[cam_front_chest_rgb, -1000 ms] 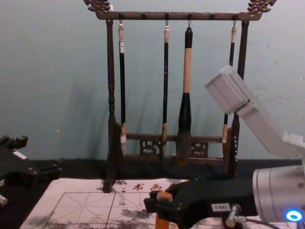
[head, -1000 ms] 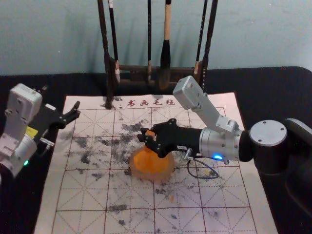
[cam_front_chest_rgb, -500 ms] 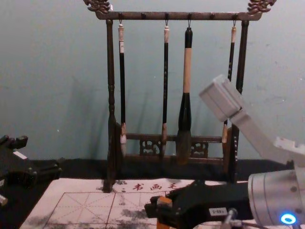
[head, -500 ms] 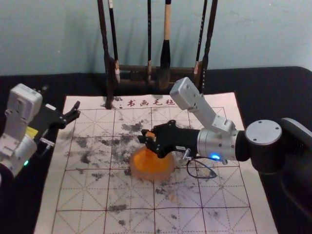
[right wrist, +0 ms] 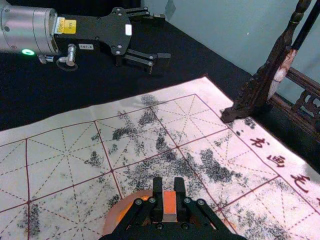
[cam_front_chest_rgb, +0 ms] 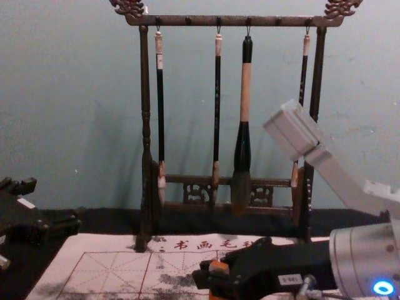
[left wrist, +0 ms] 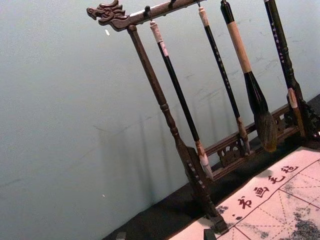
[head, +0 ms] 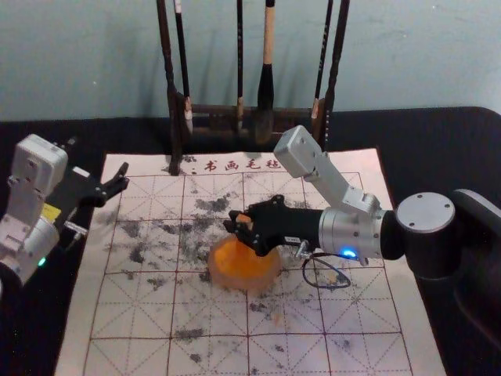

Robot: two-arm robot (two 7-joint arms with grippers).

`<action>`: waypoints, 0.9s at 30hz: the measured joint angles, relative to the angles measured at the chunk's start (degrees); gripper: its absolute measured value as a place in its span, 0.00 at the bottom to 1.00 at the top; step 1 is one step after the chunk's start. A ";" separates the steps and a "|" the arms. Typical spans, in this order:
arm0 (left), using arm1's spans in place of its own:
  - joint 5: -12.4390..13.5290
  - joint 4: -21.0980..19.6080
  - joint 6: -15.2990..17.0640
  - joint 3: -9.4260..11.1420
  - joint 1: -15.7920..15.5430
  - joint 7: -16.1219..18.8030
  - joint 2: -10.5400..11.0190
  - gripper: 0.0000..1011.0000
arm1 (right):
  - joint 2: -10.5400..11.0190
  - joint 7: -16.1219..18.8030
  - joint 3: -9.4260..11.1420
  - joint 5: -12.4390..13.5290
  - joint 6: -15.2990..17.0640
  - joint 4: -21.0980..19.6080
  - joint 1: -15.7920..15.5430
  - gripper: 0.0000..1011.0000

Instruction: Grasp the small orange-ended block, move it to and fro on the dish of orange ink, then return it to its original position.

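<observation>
Your right tool is clamped on the small block, over the far part of the dish of orange ink, with its arm coming in from the right of the dish. Your left tool sits well apart from the dish, to its left and farther back, with its fingers spread and nothing between them.

From the largest down, you have the dark table stretching out on both sides of the dish and behind it. The white mat, gridded in red and blotched with dark marks, lies under the dish. The wooden rack stands beyond the dish, on the far side, and four brushes hang from it, the thickest one right of the middle.

Last and smallest is the block you are gripping, pinched between the two fingertips. Orange shows on it above and below the near finger in the chest view. You cannot tell from here whether its lower end touches the ink in the dish.
</observation>
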 joint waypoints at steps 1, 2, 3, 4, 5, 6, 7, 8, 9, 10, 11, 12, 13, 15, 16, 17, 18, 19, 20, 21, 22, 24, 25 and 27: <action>0.00 0.00 0.00 0.00 0.00 0.00 0.00 0.99 | 0.10 0.00 0.00 0.04 0.06 -0.10 -0.02 0.11; 0.00 0.00 0.00 0.00 0.00 0.00 0.00 0.99 | 0.15 0.00 0.00 0.05 0.10 -0.13 -0.04 0.11; 0.00 0.00 0.00 0.00 0.00 0.00 0.00 0.99 | 0.20 0.00 0.00 0.06 0.13 -0.18 -0.05 0.11; 0.00 0.00 0.00 0.00 0.00 0.00 0.00 0.99 | 0.31 0.00 -0.01 0.07 0.20 -0.30 -0.09 0.11; 0.00 0.00 0.00 0.00 0.00 0.00 0.00 0.99 | 0.38 0.00 -0.03 0.08 0.24 -0.35 -0.11 0.11; 0.00 0.00 0.00 0.00 0.00 0.00 0.00 0.99 | 0.43 0.00 -0.05 0.09 0.28 -0.39 -0.13 0.11; 0.00 0.00 0.00 0.00 0.00 0.00 0.00 0.99 | 0.55 0.00 -0.05 0.10 0.34 -0.50 -0.15 0.11; 0.00 0.00 0.00 0.00 0.00 0.00 0.00 0.99 | 0.59 0.00 -0.05 0.10 0.37 -0.55 -0.17 0.11; 0.00 0.00 0.00 0.00 0.00 0.00 0.00 0.99 | 0.72 -0.02 -0.05 0.12 0.41 -0.71 -0.25 0.11; 0.00 0.00 0.00 0.00 0.00 0.00 0.00 0.99 | 0.78 -0.03 -0.05 0.13 0.43 -0.79 -0.30 0.11; 0.00 0.00 0.00 0.00 0.00 0.00 0.00 0.99 | 0.84 -0.04 -0.04 0.16 0.44 -0.87 -0.35 0.11; 0.00 0.00 0.00 0.00 0.00 0.00 0.00 0.99 | 0.96 -0.05 0.00 0.19 0.46 -1.04 -0.40 0.11; 0.00 0.00 0.00 0.00 0.00 0.00 0.00 0.99 | 1.03 -0.07 0.03 0.21 0.47 -1.12 -0.43 0.11; 0.00 0.00 0.00 0.00 0.00 0.00 0.00 0.99 | 1.16 -0.08 0.06 0.24 0.50 -1.29 -0.52 0.11; 0.00 0.00 0.00 0.00 0.00 0.00 0.00 0.99 | 1.24 -0.08 0.07 0.26 0.53 -1.41 -0.56 0.11; 0.00 0.00 0.00 0.00 0.00 0.00 0.00 0.99 | 1.41 -0.08 0.12 0.32 0.56 -1.64 -0.66 0.11; 0.00 0.00 0.00 0.00 0.00 0.00 0.00 0.99 | 1.51 -0.07 0.14 0.35 0.56 -1.74 -0.72 0.11; 0.00 0.00 0.00 0.00 0.00 0.00 0.00 0.99 | 1.62 -0.07 0.16 0.37 0.56 -1.85 -0.76 0.11; 0.00 0.00 0.00 0.00 0.00 0.00 0.00 0.99 | 1.85 -0.07 0.24 0.40 0.56 -2.09 -0.90 0.11; 0.00 0.00 0.00 0.00 0.00 0.00 0.00 0.99 | 1.95 -0.05 0.25 0.41 0.56 -2.17 -0.95 0.11; 0.00 0.00 0.00 0.00 0.00 0.00 0.00 0.99 | 2.18 -0.01 0.28 0.42 0.55 -2.39 -1.08 0.11; 0.00 0.00 0.00 0.00 0.00 0.00 0.00 0.99 | 2.46 0.07 0.30 0.44 0.53 -2.64 -1.21 0.11; 0.00 0.00 0.00 0.00 0.00 0.00 0.00 0.99 | 2.71 0.19 0.29 0.44 0.52 -2.85 -1.32 0.11; 0.00 0.00 0.00 0.00 0.00 0.00 0.00 0.99 | 2.96 0.31 0.29 0.44 0.49 -2.99 -1.42 0.11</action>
